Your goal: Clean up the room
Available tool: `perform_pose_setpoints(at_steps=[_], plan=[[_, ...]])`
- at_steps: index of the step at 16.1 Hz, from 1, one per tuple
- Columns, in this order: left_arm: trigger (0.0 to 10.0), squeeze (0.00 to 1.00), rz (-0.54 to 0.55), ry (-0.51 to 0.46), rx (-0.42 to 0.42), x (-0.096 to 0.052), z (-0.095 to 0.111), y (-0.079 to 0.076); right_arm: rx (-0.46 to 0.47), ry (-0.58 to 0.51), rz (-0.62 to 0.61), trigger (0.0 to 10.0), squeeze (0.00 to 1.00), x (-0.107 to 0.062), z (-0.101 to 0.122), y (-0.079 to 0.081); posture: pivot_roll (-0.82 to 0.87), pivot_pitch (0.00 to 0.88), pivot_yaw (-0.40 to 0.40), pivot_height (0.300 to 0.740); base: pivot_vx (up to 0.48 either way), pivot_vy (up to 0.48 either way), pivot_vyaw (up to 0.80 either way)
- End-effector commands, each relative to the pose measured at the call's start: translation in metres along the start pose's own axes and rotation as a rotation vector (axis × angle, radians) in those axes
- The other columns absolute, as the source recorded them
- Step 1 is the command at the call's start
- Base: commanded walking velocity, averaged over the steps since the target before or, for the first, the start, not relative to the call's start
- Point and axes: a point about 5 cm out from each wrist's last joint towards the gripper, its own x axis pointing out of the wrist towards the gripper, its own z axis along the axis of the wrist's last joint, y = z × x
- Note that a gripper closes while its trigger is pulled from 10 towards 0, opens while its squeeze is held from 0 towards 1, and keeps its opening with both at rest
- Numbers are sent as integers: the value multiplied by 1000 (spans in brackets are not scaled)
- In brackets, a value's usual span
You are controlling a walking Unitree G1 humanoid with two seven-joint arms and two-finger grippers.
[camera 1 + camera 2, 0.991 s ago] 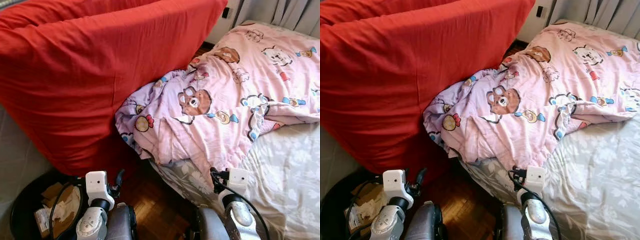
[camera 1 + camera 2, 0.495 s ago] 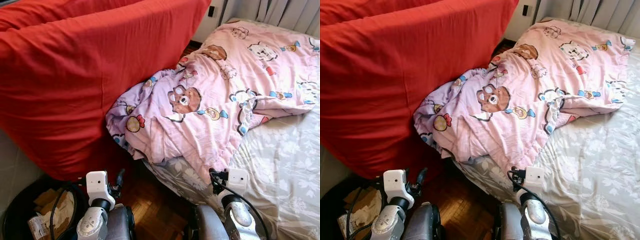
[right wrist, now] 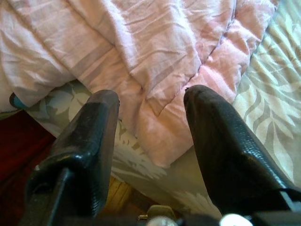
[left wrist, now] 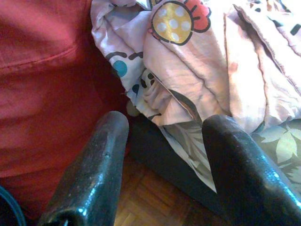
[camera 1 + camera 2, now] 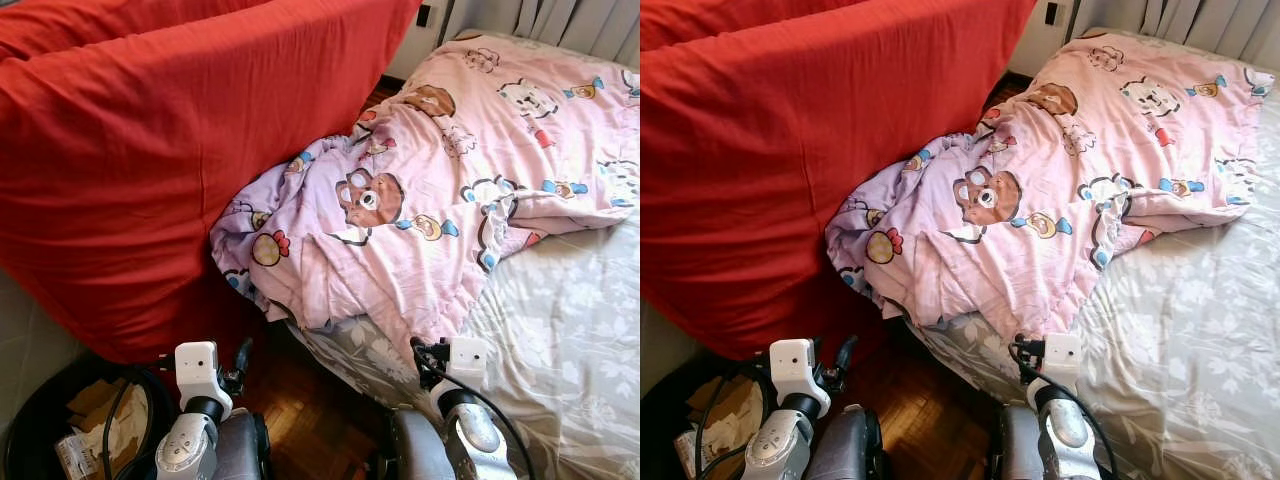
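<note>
Blanket: a crumpled pink quilt point(image 5: 430, 190) printed with cartoon animals lies across the bed, its bunched lower corner hanging over the bed's edge toward 8 o'clock.
Bed: the grey floral sheet point(image 5: 570, 340) is bare from 3 to 5 o'clock, beside the quilt's folded edge.
Red cover: a large red fabric mass point(image 5: 160, 150) fills 9 to 12 o'clock, touching the quilt's hanging corner.
Bin: a black round bin point(image 5: 40, 420) sits at 7 o'clock on the floor, holding cardboard scraps and crumpled paper point(image 5: 115, 425).
Floor: dark wooden parquet point(image 5: 310, 420) shows at 6 o'clock between the red cover and the bed.
Left tool point(image 4: 164, 141): low at 7 o'clock above the parquet, fingers spread with nothing between them, pointing at the gap where the quilt's corner meets the red cover.
Right tool point(image 3: 150, 113): low at 5 o'clock at the bed's edge, fingers spread and bare, aimed at the quilt's overhanging fold and the floral sheet under it.
</note>
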Motion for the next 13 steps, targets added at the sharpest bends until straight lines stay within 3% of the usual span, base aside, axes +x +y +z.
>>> perform_pose_setpoints(at_steps=[1,3,9,13], plan=[[10000,0,0,9,-3,-2,-2,0,2,35,9,10000,0,-1,-6,2,-9,176,15,613,0,0,0],[10000,0,-2,6,-5,-1,-1,0,-1,45,12,10000,0,-1,-7,3,-10,176,17,613,0,0,0],[10000,0,-2,4,-5,-1,-1,0,2,58,15,10000,0,-2,-10,3,-7,187,15,613,279,0,0],[10000,0,7,7,4,-1,-1,2,4,72,12,10000,0,-2,-12,2,-6,188,15,613,0,0,0]])
